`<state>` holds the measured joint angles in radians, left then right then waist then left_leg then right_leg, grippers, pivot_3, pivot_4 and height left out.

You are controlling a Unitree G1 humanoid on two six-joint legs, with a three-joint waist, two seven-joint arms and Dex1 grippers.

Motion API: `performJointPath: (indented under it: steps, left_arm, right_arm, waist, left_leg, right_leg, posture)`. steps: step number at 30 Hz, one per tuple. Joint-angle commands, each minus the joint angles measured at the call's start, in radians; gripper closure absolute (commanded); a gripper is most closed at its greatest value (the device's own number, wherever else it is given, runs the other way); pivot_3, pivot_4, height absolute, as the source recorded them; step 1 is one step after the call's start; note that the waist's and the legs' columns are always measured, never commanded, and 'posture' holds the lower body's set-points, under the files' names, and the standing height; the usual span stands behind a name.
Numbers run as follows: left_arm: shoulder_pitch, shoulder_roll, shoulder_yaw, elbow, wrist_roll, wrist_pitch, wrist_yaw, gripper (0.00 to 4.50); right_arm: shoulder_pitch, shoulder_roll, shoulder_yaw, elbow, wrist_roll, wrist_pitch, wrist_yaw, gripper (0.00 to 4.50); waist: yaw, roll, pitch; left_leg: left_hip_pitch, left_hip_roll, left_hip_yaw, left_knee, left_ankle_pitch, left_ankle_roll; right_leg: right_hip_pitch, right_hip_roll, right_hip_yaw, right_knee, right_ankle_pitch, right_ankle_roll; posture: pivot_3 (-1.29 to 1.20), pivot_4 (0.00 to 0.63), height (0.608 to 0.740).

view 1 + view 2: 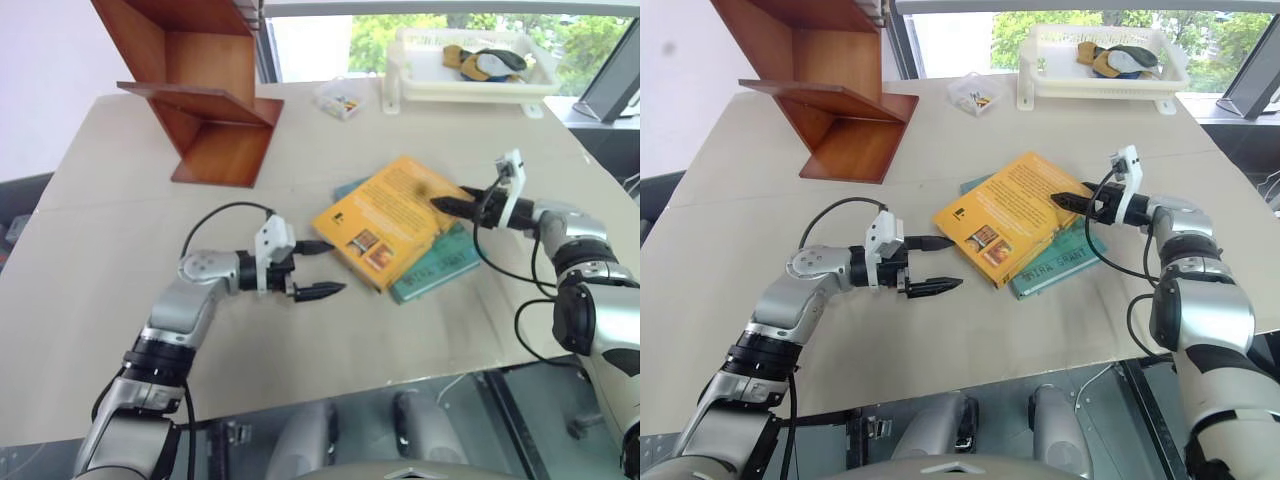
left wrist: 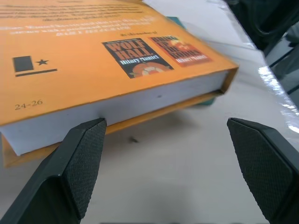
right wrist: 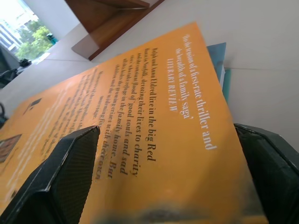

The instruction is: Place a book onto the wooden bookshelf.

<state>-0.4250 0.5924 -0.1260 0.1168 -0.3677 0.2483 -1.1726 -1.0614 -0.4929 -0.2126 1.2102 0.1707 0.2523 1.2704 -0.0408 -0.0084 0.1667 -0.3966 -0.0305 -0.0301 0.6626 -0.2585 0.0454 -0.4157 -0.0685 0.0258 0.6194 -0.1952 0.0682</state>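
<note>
A thick orange-yellow book (image 1: 395,218) lies flat near the middle of the worktop (image 1: 110,270), resting partly on a thinner teal book (image 1: 440,263), as a two-armed robot closes in from both sides. The left tool (image 1: 318,267) hovers just beside the book's near-left corner, its black fingers (image 2: 81,161) spread wide apart with nothing between them; the wrist view puts the page edge directly ahead of the gap. The right tool (image 1: 1072,200) sits at the book's right edge, one finger (image 3: 60,175) on either side of the cover end, which fills the space between them. The fingers appear to be around the book, though whether they are pressing on it or merely straddling it cannot be told.

The wooden bookshelf (image 1: 205,110) stands at the far left of the worktop, well apart from the book. A white tray (image 1: 470,80) and a small clear box (image 1: 340,98) sit along the far edge.

The step in hand looks like securing the book, with the carry to the shelf not yet begun. The next move likely calls for the right tool to clamp firmly and the left to slide onto the near corner, so the heavy volume lifts level without dragging the teal book along.
</note>
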Motion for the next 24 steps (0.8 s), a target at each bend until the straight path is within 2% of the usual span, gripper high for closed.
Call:
performJointPath:
  steps: [1, 7, 15, 24]
  left_arm:
    - [-0.053, -0.006, 0.022, 0.076, 0.036, -0.066, 0.007, 0.05]
    - [-0.143, -0.033, 0.03, 0.226, 0.083, -0.14, 0.036, 0.05]
    - [-0.264, -0.08, 0.029, 0.415, 0.142, -0.227, 0.068, 0.05]
    - [-0.443, -0.159, 0.048, 0.669, 0.206, -0.304, 0.139, 0.05]
  right_arm:
    - [0.037, -0.029, -0.005, -0.117, 0.047, 0.053, 0.071, 0.0]
    - [0.195, -0.073, -0.013, -0.421, 0.125, 0.199, 0.089, 0.0]
    - [0.436, -0.107, -0.043, -0.864, 0.273, 0.417, -0.001, 0.0]
    - [0.582, -0.124, -0.064, -1.127, 0.401, 0.555, -0.092, 0.0]
  waist:
    - [0.001, 0.0, 0.0]
    - [0.012, 0.0, 0.0]
    - [0.025, 0.0, 0.0]
    - [0.033, -0.001, 0.0]
  left_leg:
    - [0.0, 0.0, 0.0, 0.0, 0.0, 0.0]
    - [-0.001, -0.001, -0.001, 0.001, -0.001, 0.001]
    - [-0.002, -0.001, -0.001, 0.002, -0.001, 0.002]
    - [-0.003, -0.002, -0.002, 0.006, -0.001, 0.003]
  right_leg:
    - [0.0, 0.0, 0.0, 0.0, 0.0, 0.0]
    - [0.0, -0.001, -0.002, 0.0, 0.0, 0.0]
    - [-0.002, -0.001, -0.001, 0.002, 0.0, 0.0]
    - [-0.001, -0.001, -0.002, 0.005, 0.0, 0.001]
  posture:
    - [0.0, 0.15, 0.74]
    - [0.0, 0.15, 0.74]
    - [0.0, 0.15, 0.74]
    - [0.0, 0.15, 0.74]
